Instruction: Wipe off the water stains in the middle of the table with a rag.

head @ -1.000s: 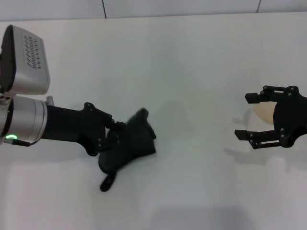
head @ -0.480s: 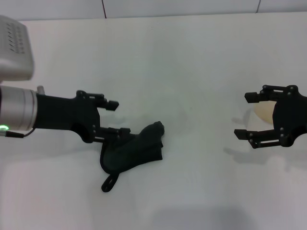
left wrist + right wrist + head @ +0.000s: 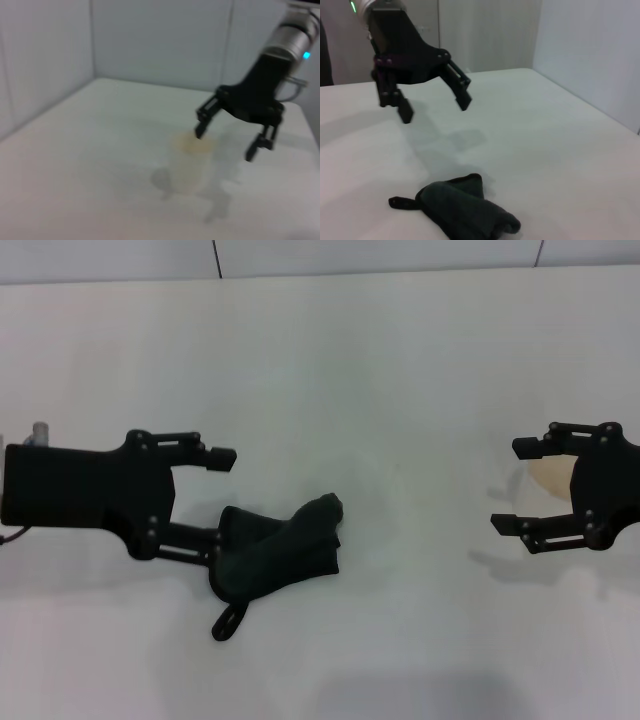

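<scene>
The dark green-black rag [image 3: 280, 552] lies crumpled on the white table [image 3: 380, 360], left of the middle, with its loop strap [image 3: 226, 624] towards the front. My left gripper [image 3: 220, 495] is open and empty just left of the rag, and one fingertip is close to the rag's edge. The right wrist view shows this gripper [image 3: 435, 109] raised above the table behind the rag [image 3: 465, 210]. My right gripper [image 3: 510, 485] is open at the right; it also shows in the left wrist view [image 3: 225, 144]. No orange-brown blot shows.
A pale cream, cup-like object [image 3: 548, 473] stands by my right gripper's fingers; it also shows in the left wrist view [image 3: 191, 162]. A tiled wall [image 3: 300, 255] runs along the table's far edge.
My left gripper has opened, let go of the rag and pulled back to the left. The rag has shifted slightly right and lies loose. The right arm has not moved.
</scene>
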Motion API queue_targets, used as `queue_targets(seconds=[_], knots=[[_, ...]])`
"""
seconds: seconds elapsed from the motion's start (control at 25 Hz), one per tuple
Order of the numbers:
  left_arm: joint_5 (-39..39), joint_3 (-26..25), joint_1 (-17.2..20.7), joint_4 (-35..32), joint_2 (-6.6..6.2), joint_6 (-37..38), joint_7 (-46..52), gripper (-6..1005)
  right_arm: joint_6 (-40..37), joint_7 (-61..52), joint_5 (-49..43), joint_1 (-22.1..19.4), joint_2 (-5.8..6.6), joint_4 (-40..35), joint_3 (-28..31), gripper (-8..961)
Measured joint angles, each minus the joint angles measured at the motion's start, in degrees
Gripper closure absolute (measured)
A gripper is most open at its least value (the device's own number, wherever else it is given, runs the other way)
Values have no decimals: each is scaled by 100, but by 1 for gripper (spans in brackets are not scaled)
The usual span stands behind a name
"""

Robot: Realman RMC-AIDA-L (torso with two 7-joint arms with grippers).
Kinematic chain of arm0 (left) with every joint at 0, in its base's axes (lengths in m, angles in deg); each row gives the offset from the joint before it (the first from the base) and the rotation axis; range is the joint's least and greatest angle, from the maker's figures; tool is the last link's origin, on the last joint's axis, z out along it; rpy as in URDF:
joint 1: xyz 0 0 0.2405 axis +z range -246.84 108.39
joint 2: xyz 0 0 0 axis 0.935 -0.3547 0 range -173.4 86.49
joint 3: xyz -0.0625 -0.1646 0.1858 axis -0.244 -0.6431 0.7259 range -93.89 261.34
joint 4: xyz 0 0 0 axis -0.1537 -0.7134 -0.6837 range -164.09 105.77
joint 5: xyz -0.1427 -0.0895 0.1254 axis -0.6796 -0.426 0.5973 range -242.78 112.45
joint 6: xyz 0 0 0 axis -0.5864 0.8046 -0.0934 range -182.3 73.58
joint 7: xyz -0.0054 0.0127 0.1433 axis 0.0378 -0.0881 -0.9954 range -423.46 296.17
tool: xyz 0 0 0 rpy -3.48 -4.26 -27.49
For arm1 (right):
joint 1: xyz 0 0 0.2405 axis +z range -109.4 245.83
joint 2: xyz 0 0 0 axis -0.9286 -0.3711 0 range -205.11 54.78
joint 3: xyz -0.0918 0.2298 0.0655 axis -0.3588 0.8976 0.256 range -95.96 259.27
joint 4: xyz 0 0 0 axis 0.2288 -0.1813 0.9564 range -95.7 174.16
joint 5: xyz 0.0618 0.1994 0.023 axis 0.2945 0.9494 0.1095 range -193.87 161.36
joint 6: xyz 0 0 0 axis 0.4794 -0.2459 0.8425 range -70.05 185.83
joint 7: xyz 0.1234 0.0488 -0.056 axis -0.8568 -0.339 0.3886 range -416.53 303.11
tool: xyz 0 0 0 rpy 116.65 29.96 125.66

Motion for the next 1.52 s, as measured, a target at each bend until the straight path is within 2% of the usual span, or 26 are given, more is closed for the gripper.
queue_targets(seconds=[0.44, 1.52], knots=[[75, 14, 274, -300, 49, 102, 28, 124, -178, 0, -75, -24, 7, -49, 202, 99], [102, 8, 285, -306, 51, 80, 39, 126, -238, -150, -172, 19, 18, -12, 363, 100]])
